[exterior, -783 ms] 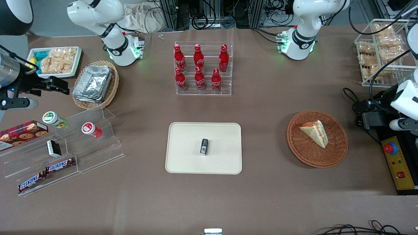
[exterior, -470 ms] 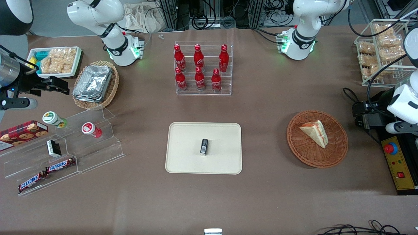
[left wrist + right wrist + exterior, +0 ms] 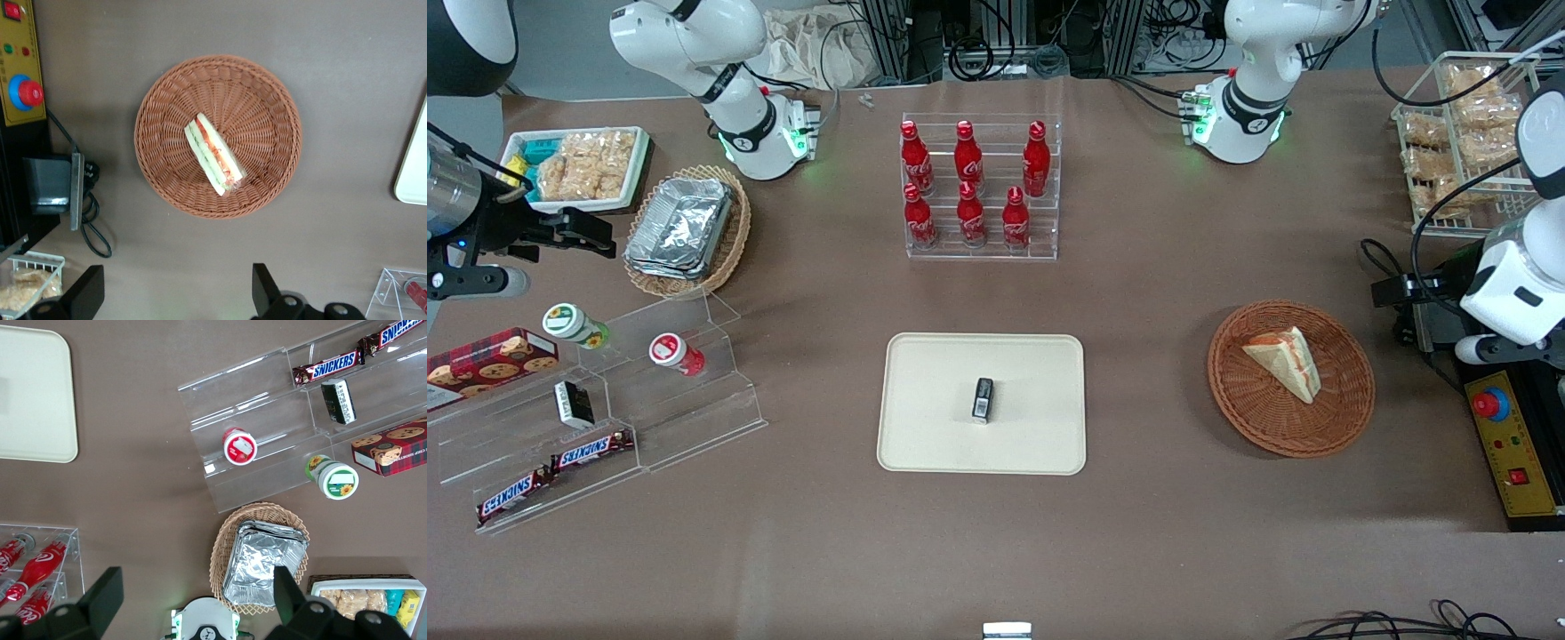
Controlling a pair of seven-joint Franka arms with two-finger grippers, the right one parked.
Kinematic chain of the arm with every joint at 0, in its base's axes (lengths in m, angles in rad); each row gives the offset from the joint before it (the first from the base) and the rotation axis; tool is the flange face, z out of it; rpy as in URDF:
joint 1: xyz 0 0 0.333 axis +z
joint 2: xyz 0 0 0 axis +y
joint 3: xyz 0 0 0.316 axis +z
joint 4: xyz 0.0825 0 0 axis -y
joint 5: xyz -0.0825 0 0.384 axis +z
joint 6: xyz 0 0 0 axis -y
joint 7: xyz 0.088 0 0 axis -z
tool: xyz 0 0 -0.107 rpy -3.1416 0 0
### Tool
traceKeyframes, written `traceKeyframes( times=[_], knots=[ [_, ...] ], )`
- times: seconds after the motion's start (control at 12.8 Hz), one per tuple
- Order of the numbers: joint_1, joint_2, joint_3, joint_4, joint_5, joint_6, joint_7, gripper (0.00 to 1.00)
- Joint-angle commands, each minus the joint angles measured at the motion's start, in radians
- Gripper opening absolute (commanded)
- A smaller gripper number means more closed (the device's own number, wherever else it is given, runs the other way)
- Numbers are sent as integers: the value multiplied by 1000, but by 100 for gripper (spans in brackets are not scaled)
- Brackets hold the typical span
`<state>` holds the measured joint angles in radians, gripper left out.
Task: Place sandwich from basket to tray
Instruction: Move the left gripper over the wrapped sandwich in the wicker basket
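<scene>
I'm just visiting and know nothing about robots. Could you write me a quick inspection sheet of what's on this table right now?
Surface: brown table, bare, with no cloth.
Job's things: sandwich lies in the reddish-brown basket; the cream tray sits at mid-table with a small dark packet on it.
Clutter: rack of red bottles, foil containers in a tan basket, clear stepped stand with cups and Snickers bars, cookie box, white tray of snacks, wire rack of snacks.
Grippers: working gripper is open, hanging above the table beside the basket, not touching the sandwich.
Cables: black cable beside the control box.
Surroundings: cables and frames at the table's edge.
</scene>
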<state>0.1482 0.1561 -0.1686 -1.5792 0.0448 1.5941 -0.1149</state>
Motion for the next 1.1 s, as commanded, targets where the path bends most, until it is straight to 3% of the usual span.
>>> traceKeyframes(
  times=[0.0,0.55,1.02],
  knots=[
    [7,11,-5,-40,0,-14,-29,99],
    [40,-92,0,-399,-29,352,-40,99],
    [42,-102,0,-596,-89,637,-208,99]
  ],
)
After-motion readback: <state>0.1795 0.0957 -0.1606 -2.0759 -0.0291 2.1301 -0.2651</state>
